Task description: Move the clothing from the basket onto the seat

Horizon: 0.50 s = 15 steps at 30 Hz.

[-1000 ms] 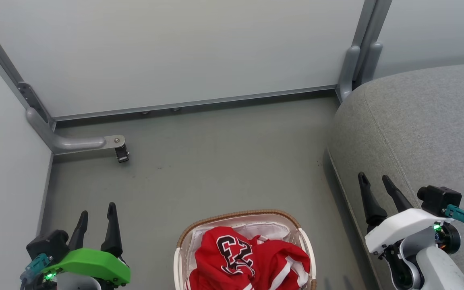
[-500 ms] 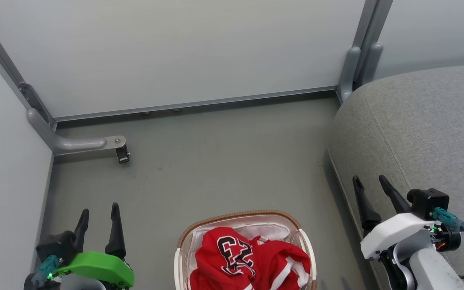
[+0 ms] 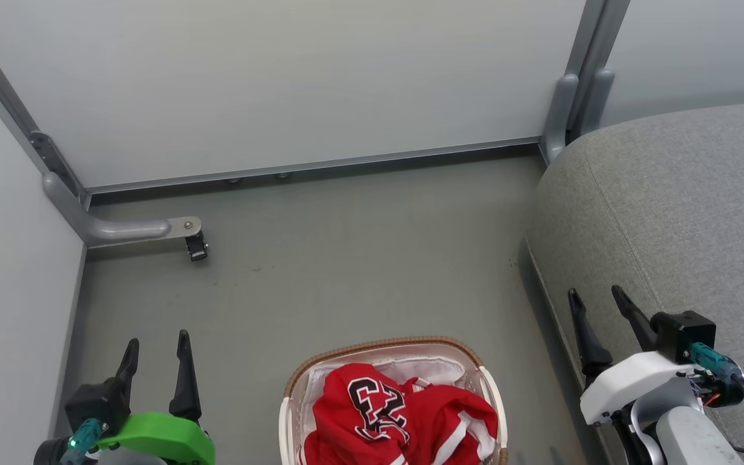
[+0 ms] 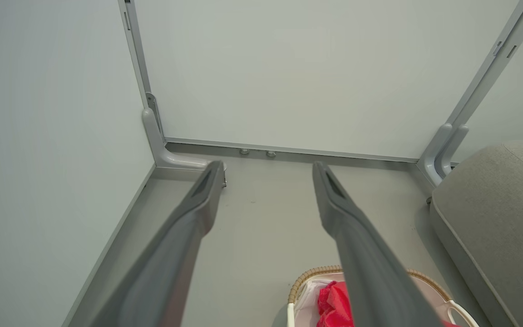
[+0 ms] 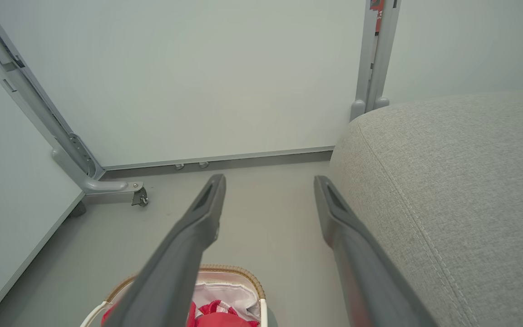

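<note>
Red clothing [image 3: 398, 413] with white trim and a black-and-white number lies bunched in the white basket [image 3: 382, 349] with a brown rim, at the bottom middle of the head view. The grey seat [image 3: 682, 194] rises on the right. My left gripper [image 3: 157, 349] hangs open at the lower left, well left of the basket, nothing between its fingers. My right gripper [image 3: 596, 298] is open at the lower right, over the seat's front edge. The left wrist view shows the left gripper [image 4: 268, 168] open above floor, with the basket [image 4: 307, 277] and clothing [image 4: 334, 299] below. Through the right gripper [image 5: 269, 179], the basket [image 5: 229, 270] and seat [image 5: 447, 181] show.
Pale partition panels [image 3: 294, 84] close off the far side and the left. A grey metal foot with a small caster [image 3: 196, 247] juts onto the grey floor [image 3: 359, 258] at the left corner. A metal post [image 3: 572, 97] stands by the seat's far corner.
Both arms have drawn back slightly toward the bottom of the head view, the right gripper also shifting a little left. Both stay open; the basket and clothing have not moved.
</note>
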Tool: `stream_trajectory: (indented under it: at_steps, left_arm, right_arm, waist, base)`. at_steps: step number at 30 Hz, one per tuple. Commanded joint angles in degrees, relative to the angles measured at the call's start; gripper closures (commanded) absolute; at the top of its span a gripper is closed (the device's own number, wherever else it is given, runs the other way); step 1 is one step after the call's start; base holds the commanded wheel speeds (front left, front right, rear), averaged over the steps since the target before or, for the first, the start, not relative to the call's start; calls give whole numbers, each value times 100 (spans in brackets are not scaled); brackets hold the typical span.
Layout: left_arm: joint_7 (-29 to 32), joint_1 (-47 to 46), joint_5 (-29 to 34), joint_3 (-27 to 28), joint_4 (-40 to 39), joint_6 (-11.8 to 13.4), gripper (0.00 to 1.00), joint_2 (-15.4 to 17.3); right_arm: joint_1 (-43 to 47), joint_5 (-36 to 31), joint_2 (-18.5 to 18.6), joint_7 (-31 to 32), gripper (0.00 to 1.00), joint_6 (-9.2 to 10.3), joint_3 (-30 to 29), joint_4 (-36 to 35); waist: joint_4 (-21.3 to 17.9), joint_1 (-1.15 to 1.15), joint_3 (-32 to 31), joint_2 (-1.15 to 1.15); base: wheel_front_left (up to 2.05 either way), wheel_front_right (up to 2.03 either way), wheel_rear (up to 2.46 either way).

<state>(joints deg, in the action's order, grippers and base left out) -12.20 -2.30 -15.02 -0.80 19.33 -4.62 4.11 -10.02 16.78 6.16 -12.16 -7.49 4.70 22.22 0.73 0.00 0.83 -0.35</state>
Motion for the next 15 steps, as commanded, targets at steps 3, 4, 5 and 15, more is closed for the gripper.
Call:
stream_trajectory:
  at_steps: [3, 4, 5, 15]
  left_arm:
    - [-76, 103, 237, 55, -39, -44, 0, -31]
    - [-81, 107, 284, 53, -27, -52, 0, -38]
    - [-98, 107, 344, 44, -3, -70, 0, -44]
    - [-207, -366, 718, -228, 264, -206, 0, -94]
  right_arm:
    - [11, -249, 3, -81, 0, 0, -42, -27]
    - [15, -289, 2, -92, 0, 0, -46, -3]
    - [12, -340, 4, -110, 0, 0, -34, 24]
    - [-383, -705, 106, -209, 0, 1, 105, -87]
  waist:
    - [-12, 0, 10, 28]
    - [-15, 0, 16, 29]
    - [-22, 0, 30, 29]
    - [-157, 0, 763, 32]
  base:
    - [0, 0, 0]
    - [0, 0, 0]
    - [0, 0, 0]
    - [0, 0, 0]
